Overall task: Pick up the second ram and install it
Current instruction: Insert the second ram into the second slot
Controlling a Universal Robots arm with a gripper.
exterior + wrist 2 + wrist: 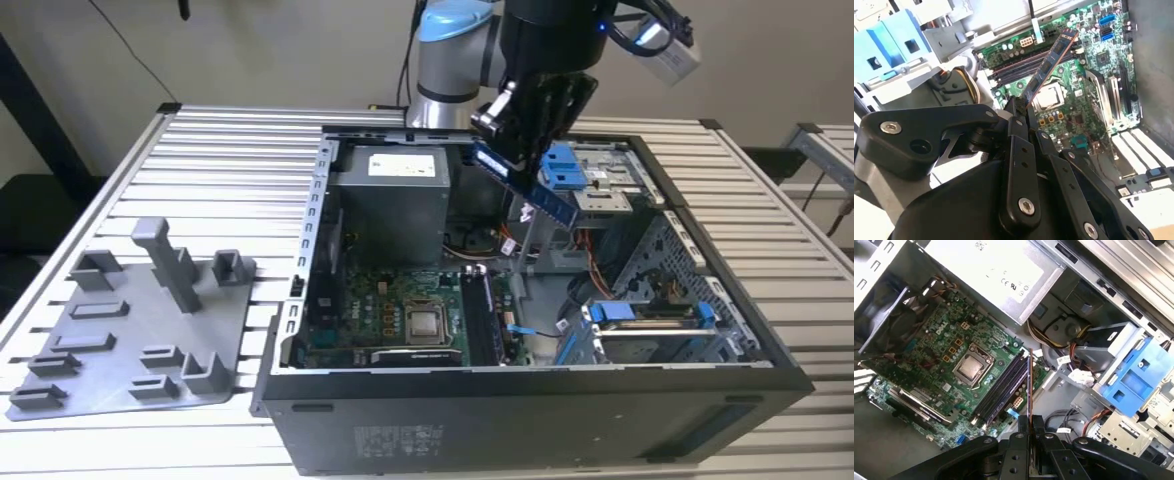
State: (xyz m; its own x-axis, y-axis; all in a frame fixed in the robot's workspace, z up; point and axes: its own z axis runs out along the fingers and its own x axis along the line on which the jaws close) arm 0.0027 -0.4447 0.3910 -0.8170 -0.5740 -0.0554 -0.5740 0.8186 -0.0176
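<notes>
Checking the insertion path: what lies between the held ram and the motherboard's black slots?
Nothing: in the second wrist view the second ram hangs in open air above the slots.

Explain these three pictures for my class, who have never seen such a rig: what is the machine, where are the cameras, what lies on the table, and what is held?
The machine is one robot arm ending in a gripper. The exterior view looks from off the arm at a slatted table carrying an open computer case and, at the exterior view's left, a grey tray of holder blocks. Both wrist views come from cameras riding on the arm, looking past the gripper into the case at the green motherboard. The gripper is shut on the second ram, a thin memory stick, held tilted above the case.
</notes>
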